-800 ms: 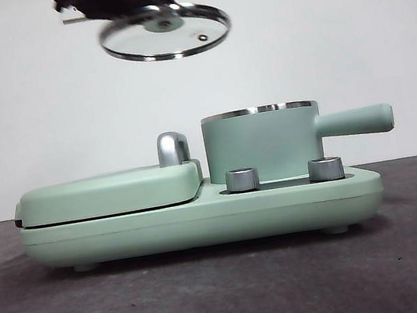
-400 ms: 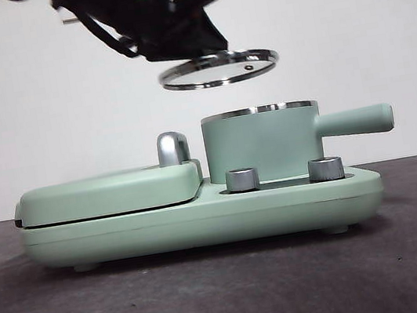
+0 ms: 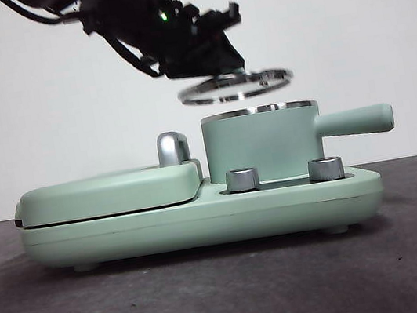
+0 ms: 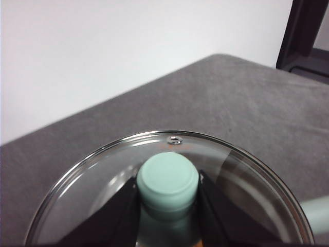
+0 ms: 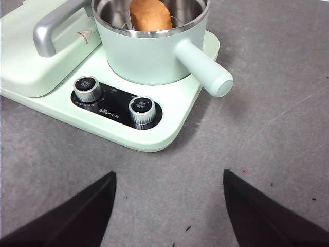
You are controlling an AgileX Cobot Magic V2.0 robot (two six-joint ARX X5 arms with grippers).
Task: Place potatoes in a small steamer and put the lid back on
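The mint-green small steamer point(image 3: 262, 144) stands on the right of its base, long handle point(image 3: 355, 121) pointing right. An orange-brown potato point(image 5: 149, 15) lies inside the small steamer point(image 5: 154, 56). My left gripper point(image 3: 214, 64) is shut on the mint-green knob point(image 4: 167, 180) of the glass lid point(image 4: 103, 180). The lid point(image 3: 235, 85) hangs nearly level just above the steel rim, a little left of centre. My right gripper point(image 5: 169, 180) is open and empty, held back over the table in front of the cooker.
A flat green griddle point(image 3: 107, 192) with a chrome handle point(image 3: 172, 148) takes up the left of the base point(image 3: 203, 221). Two steel dials point(image 3: 242, 180) point(image 3: 325, 168) sit at the front. Grey table point(image 3: 231, 296) spreads all around.
The left gripper has carried the lid right and down, from high above the griddle to just over the steamer's rim, levelling it out. The steamer has not moved.
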